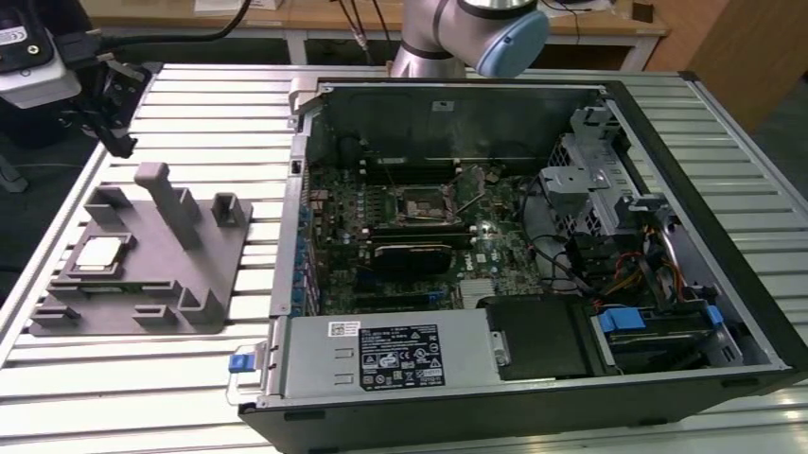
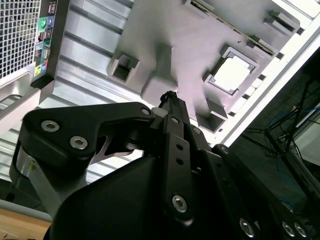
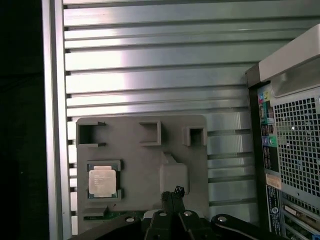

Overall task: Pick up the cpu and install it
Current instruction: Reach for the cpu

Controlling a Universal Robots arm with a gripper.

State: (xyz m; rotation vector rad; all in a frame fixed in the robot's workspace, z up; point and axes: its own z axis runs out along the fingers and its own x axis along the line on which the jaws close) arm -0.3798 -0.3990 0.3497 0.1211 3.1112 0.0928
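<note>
Pincer (image 3: 173,192) is hanging above the grey tray (image 3: 135,155), its black fingers drawn together at the tips and gripping nothing; the second wrist view is showing the same closed tips (image 2: 169,96). Its tips are lining up over the tray's tall post (image 3: 173,172), well clear of it.

Cpu (image 3: 102,181) is lying flat, pale top up, in a square recess on the side of the tray away from the computer tower (image 3: 295,130). It is showing in the second wrist view too (image 2: 231,75), and in the exterior view (image 1: 101,253), untouched.

Edges: the worktop (image 3: 150,75) is ending close along the cpu's side of the tray, with only dark ground past it. Bare slats are lying open between tray and tower and beyond the tray's small brackets.

Hidden: the pincer's body is covering the tray's near edge and part of a green strip (image 3: 95,215) just beside the cpu's recess; what it is cannot be told. The tower is running off the frame in both wrist views.

Exterior view: the tower is lying open on its side, the black socket frame (image 1: 421,200) sitting mid-board. The arm (image 1: 474,28) is cut off at the frame's edge.
</note>
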